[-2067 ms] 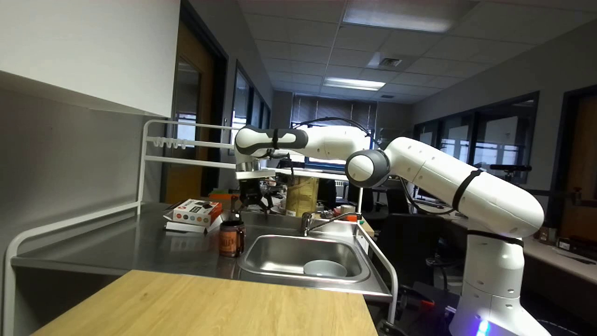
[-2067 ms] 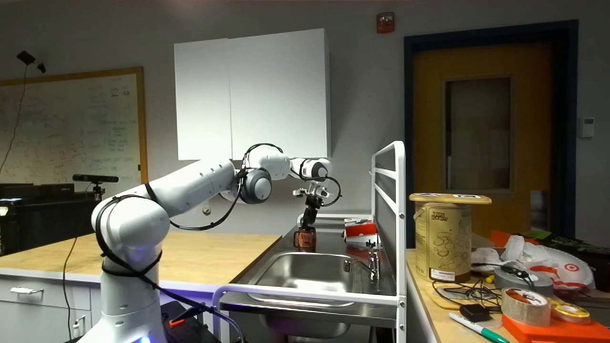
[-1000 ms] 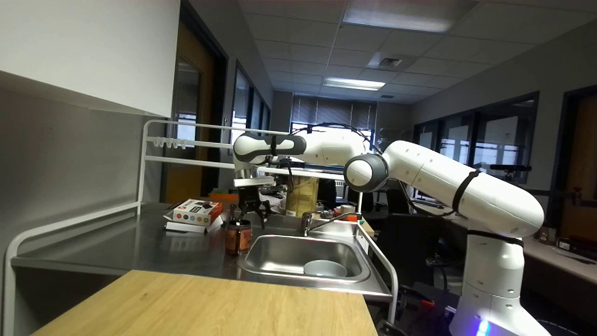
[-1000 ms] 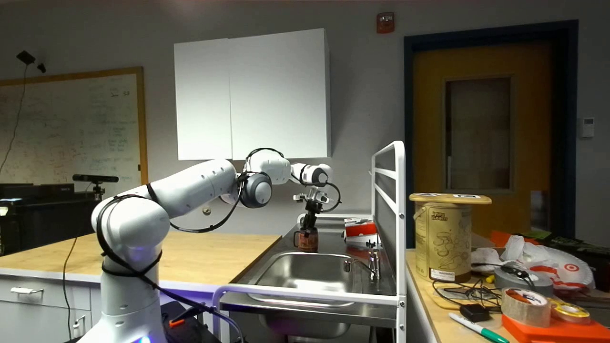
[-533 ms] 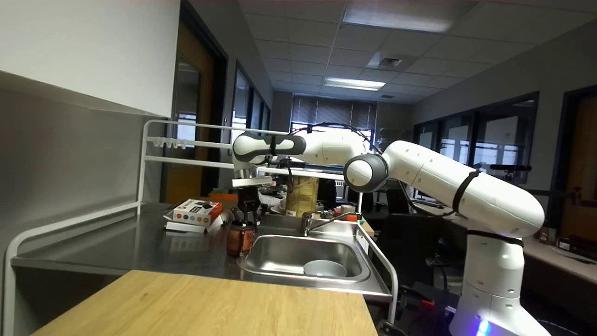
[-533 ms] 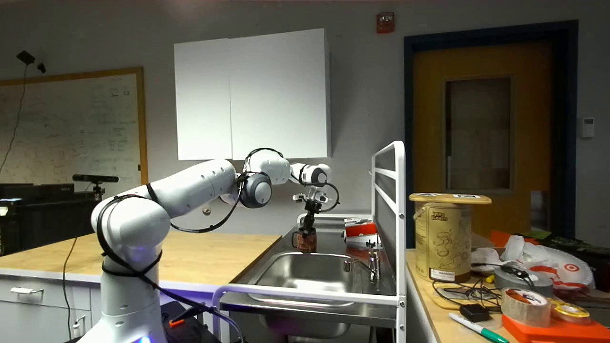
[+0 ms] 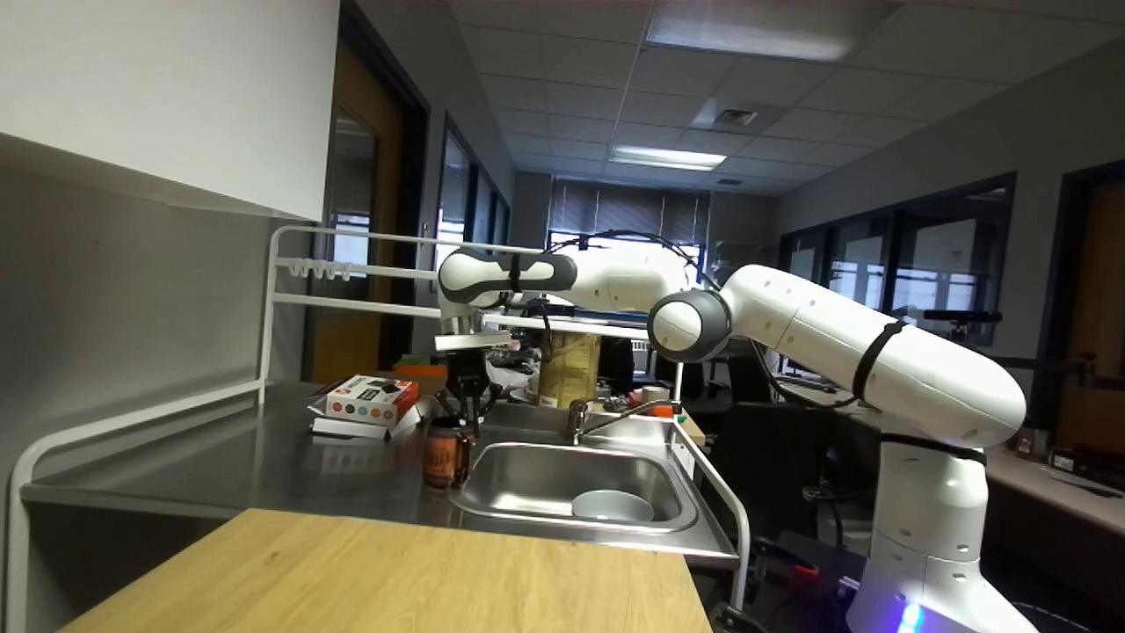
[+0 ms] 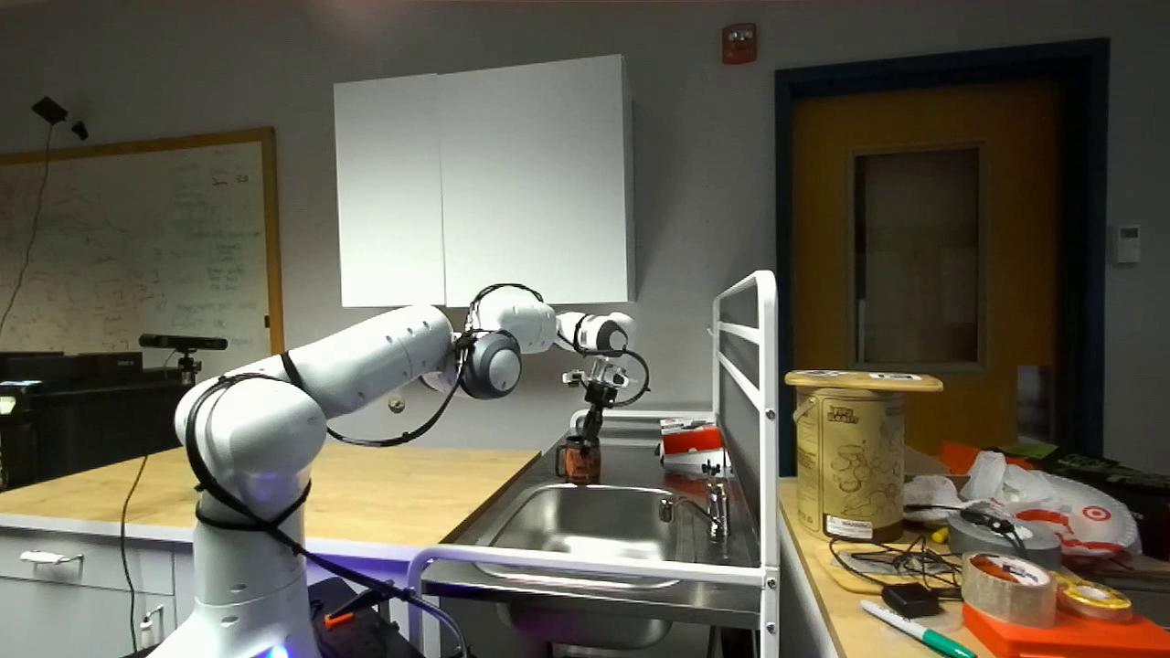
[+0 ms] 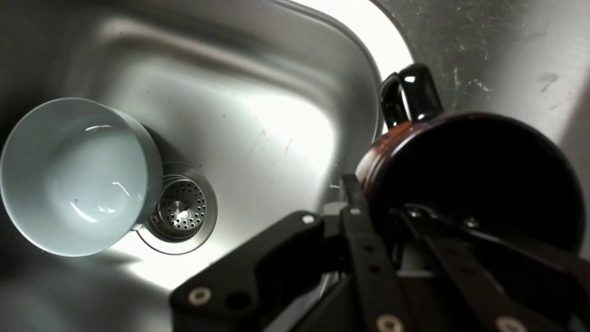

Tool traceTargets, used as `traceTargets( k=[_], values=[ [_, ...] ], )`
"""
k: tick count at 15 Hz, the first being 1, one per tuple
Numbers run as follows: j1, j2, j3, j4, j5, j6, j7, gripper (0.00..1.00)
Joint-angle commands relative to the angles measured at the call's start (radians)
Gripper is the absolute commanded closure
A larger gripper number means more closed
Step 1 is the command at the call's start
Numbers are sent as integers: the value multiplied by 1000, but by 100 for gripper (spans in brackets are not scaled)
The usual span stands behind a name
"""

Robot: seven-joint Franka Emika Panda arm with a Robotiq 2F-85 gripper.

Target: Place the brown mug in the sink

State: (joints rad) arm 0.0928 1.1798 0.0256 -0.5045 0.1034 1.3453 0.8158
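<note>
The brown mug [image 7: 441, 455] stands roughly upright on the steel counter beside the sink [image 7: 543, 479], close to its rim. In the wrist view the dark inside of the mug [image 9: 488, 170] fills the right, its black handle [image 9: 421, 92] pointing up toward the sink rim. My gripper [image 9: 375, 200] is shut on the mug's near wall: one of its fingers [image 9: 357, 207] lies along the outside, the other reaches into the mug and is dark and hard to make out. In an exterior view the gripper [image 8: 592, 437] comes down on the mug from above.
A pale bowl [image 9: 78, 175] sits in the sink by the drain [image 9: 182, 207]. The faucet [image 7: 580, 422] rises at the back of the sink. A white and red box [image 7: 373, 400] lies on the counter, and a white rail [image 8: 745, 366] runs along the side.
The fingers have come together on the mug's wall. Over the last half second the mug has shifted slightly left in both exterior views and turned a little. The arm has barely moved.
</note>
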Motion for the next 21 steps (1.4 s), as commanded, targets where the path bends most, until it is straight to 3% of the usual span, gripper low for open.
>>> traceTargets(
  k=[1, 4, 5, 7, 8, 17, 18, 21],
  values=[
    [0, -22, -1, 36, 4, -33, 47, 92],
    [-10, -56, -11, 38, 0, -44, 77, 92],
    [-15, -14, -16, 136, 6, -92, 88, 92],
    [-36, -22, -18, 164, 8, -118, 106, 92],
    [-48, -70, -20, 93, 10, -92, 113, 92],
    [-193, -30, -12, 111, 30, -98, 193, 92],
    [-203, 4, -14, 164, 39, -120, 202, 92],
    [-216, 19, -17, 167, 38, -140, 206, 92]
  ],
)
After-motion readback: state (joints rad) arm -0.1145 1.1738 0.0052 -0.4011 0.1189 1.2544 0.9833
